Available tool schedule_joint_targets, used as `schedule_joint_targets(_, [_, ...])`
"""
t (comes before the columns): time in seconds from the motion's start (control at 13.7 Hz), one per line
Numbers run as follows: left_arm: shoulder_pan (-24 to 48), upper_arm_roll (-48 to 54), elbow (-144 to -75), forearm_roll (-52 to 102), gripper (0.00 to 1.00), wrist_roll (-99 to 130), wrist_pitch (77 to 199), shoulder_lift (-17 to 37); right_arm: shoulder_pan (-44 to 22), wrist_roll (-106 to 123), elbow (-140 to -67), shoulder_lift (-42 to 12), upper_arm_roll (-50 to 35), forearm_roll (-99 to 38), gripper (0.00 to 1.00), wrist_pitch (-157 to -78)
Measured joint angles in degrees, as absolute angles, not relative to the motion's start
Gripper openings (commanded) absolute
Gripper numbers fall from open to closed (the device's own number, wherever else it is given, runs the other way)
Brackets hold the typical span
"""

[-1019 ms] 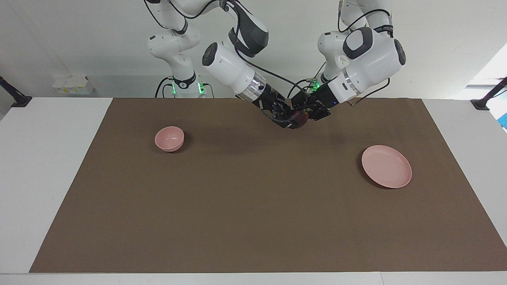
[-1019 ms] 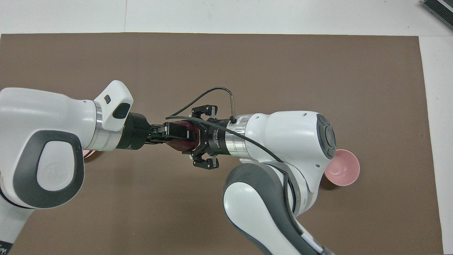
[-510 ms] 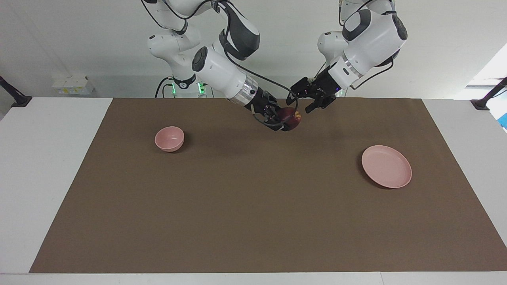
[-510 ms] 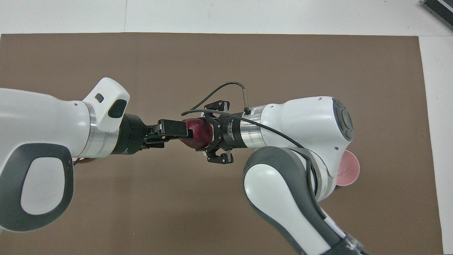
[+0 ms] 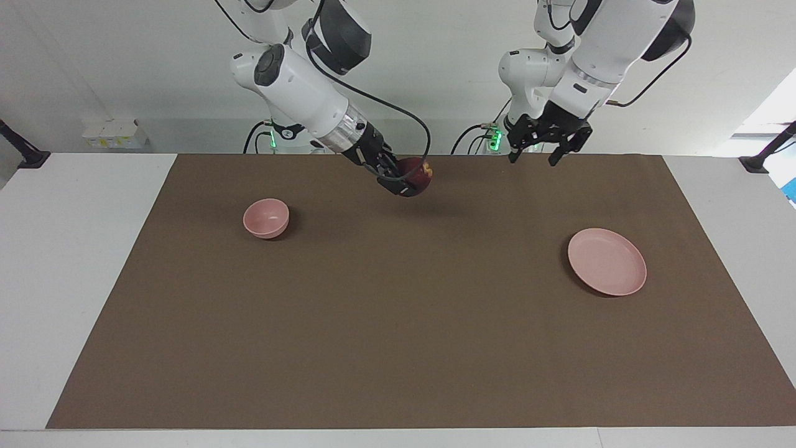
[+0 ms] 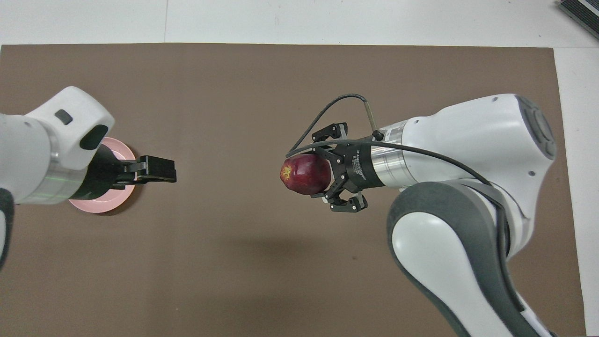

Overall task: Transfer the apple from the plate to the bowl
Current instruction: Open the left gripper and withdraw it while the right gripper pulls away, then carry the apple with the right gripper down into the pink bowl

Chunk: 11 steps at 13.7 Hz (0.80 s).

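Parted since the handover, your right gripper (image 5: 415, 180) clamps the apple (image 5: 418, 175) mid-desk; your left gripper (image 5: 540, 158), jaws apparently wide, hangs apart.

In the overhead view, the right arm's black two-finger gripper (image 6: 312, 174) sits just right of the frame's centre, closed on a small round dark red apple (image 6: 305, 173) with a yellowish patch facing the frame's left, raised over the brown table mat (image 6: 281, 84). At the left edge of the frame the left arm's black gripper (image 6: 161, 169) points toward the centre with its fingers apart and nothing between them. The flat round pale pink plate (image 6: 100, 205) lies on the mat partly hidden under that arm's wrist, and the bowl is not visible.
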<state>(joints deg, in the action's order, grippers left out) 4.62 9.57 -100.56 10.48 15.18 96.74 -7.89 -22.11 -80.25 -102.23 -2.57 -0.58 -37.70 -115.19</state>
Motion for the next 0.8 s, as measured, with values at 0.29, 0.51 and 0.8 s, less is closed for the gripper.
schedule_joint_targets(0.29, [4.2,4.7,-100.3,6.3,1.00,4.9,95.4,-7.9,-20.0,-70.5,-102.2,0.1,-0.4,-32.8,0.00,-113.9])
schedule_joint_targets(0.51, [4.1,1.3,-99.9,3.9,1.00,-0.3,95.0,-7.7,-17.0,-59.7,-101.9,0.8,-0.3,-29.3,0.00,-109.9])
schedule_joint_targets(0.8, [4.1,1.1,-95.3,0.3,1.00,-1.7,91.2,-4.1,-16.3,-46.8,-101.8,1.6,-0.2,-16.5,0.00,-105.8])
